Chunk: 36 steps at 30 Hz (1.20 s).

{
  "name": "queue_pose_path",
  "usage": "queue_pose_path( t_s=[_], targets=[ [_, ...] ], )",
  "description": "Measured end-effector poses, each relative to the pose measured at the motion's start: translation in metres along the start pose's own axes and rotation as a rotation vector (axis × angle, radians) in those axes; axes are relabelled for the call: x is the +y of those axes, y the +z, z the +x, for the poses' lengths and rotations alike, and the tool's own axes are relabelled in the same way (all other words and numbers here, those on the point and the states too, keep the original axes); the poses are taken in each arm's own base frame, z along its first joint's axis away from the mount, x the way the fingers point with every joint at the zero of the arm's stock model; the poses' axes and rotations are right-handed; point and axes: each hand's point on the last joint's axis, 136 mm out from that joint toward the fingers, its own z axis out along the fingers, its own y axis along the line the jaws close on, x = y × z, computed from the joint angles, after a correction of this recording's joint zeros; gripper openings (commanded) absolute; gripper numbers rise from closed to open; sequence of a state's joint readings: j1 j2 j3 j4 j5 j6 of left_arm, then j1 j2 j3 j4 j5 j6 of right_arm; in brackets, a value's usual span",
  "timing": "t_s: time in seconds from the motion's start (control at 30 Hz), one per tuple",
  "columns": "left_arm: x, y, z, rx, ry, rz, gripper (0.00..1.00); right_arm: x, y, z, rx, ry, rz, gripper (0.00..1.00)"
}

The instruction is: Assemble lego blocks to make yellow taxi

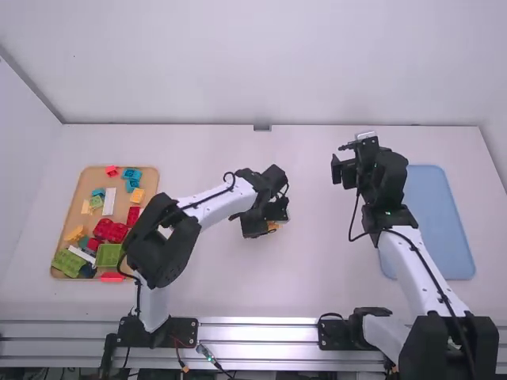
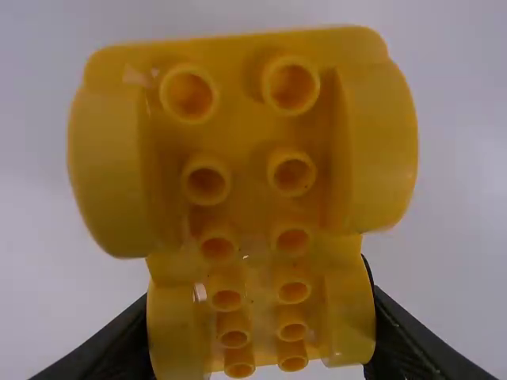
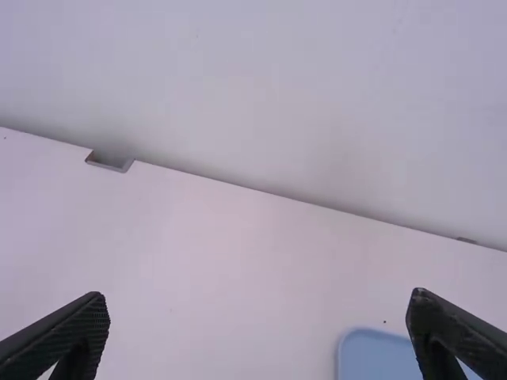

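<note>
Over the middle of the table my left gripper is shut on a yellow block, which is mostly covered by the gripper in the high view. In the left wrist view the yellow block shows its hollow side with round tubes and rounded side walls, and it sits between the fingers of my left gripper. My right gripper is raised right of the middle; its own wrist view has the right gripper open with nothing between its fingers.
At the left, a tan tray holds several colored blocks, including yellow blocks and a green block. A blue tray lies at the right, partly behind the right arm. A wall stands along the table's far edge.
</note>
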State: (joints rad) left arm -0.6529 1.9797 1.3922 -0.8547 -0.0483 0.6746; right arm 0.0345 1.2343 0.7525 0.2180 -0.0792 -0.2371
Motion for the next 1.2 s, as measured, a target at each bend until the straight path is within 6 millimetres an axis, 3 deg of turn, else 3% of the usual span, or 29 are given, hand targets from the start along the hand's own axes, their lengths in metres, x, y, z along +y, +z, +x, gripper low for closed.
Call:
queue_pose_path(
  t_s=[0.2,0.27,0.33,0.37,0.43,0.47,0.5,0.83,1.0,1.2],
  targets=[
    [-0.011,0.014,0.017,0.068,0.128,0.055,0.02,0.000,0.000,-0.001,-0.003,-0.001,0.001,0.99],
    [-0.007,0.015,0.013,0.050,0.160,0.039,0.17,0.000,0.000,-0.001,-0.003,0.000,0.001,0.99],
    [-0.004,0.018,0.008,0.030,0.176,0.021,0.40,0.000,0.000,-0.001,-0.003,-0.001,0.001,0.99],
    [-0.001,0.020,0.004,0.013,0.183,0.004,0.46,0.000,0.000,-0.001,-0.003,-0.001,0.001,0.99],
    [0.002,0.022,0.002,0.003,0.183,-0.010,0.46,0.000,0.000,-0.001,-0.003,0.000,0.001,0.99],
    [0.004,0.023,0.002,0.001,0.183,-0.022,0.67,0.000,0.000,-0.001,-0.002,0.001,0.000,0.99],
    [0.004,0.024,0.002,0.001,0.187,-0.026,0.99,0.000,0.000,0.000,-0.001,-0.001,0.000,0.99],
    [0.012,0.024,0.008,0.040,0.197,-0.065,0.99,0.000,0.000,0.000,0.000,0.000,0.000,0.99],
    [0.014,0.020,0.021,0.089,0.186,-0.053,0.99,0.000,0.000,0.001,0.004,-0.001,-0.001,0.99],
    [0.036,-0.014,0.040,0.069,0.092,-0.004,0.99,0.000,0.000,0.000,-0.002,-0.002,0.000,0.99]
  ],
)
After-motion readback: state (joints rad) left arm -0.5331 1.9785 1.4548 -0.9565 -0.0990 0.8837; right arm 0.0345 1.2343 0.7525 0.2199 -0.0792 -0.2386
